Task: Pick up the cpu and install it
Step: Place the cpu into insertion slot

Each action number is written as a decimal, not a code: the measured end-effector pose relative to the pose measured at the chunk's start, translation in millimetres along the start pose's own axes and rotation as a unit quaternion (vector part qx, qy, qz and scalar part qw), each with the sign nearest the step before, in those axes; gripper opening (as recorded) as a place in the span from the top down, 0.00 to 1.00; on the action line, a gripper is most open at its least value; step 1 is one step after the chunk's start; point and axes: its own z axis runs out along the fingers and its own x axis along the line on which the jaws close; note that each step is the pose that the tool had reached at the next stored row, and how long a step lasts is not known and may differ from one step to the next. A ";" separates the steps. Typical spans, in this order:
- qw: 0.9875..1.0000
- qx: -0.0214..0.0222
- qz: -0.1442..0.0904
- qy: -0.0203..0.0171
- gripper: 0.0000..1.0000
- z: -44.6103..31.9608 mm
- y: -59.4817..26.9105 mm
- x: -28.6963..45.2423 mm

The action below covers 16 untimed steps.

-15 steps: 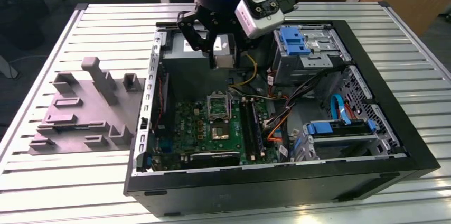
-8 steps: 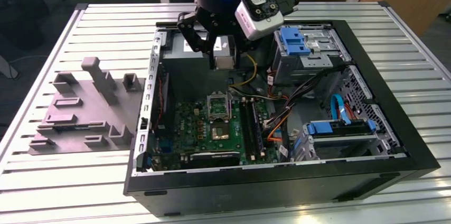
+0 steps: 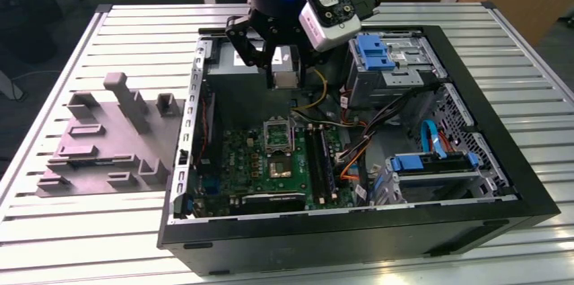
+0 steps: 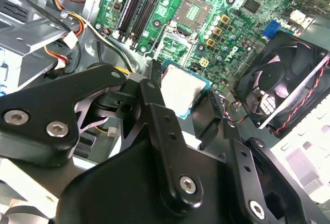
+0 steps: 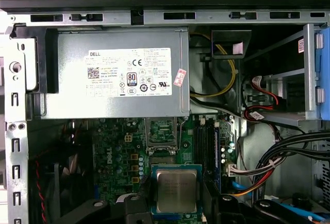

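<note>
The cpu (image 5: 177, 190) tight between the jaws, above the motherboard (image 5: 116, 154).

Silver cpu (image 5: 176, 190), green motherboard (image 5: 116, 154), grey power supply (image 5: 72, 87).

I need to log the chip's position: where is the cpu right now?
In the exterior view the cpu sits between the gripper's jaws over the open case, by the grey power supply, apart from the empty socket.
</note>
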 end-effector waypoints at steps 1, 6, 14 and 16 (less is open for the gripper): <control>1.000 0.000 0.000 0.000 0.53 0.0 0.0 0.0; 1.000 0.000 0.000 0.000 0.53 0.7 -0.2 0.1; 1.000 0.000 -0.006 0.000 0.53 7.3 -4.4 0.0; 1.000 0.000 -0.006 0.000 0.53 10.1 -5.8 0.0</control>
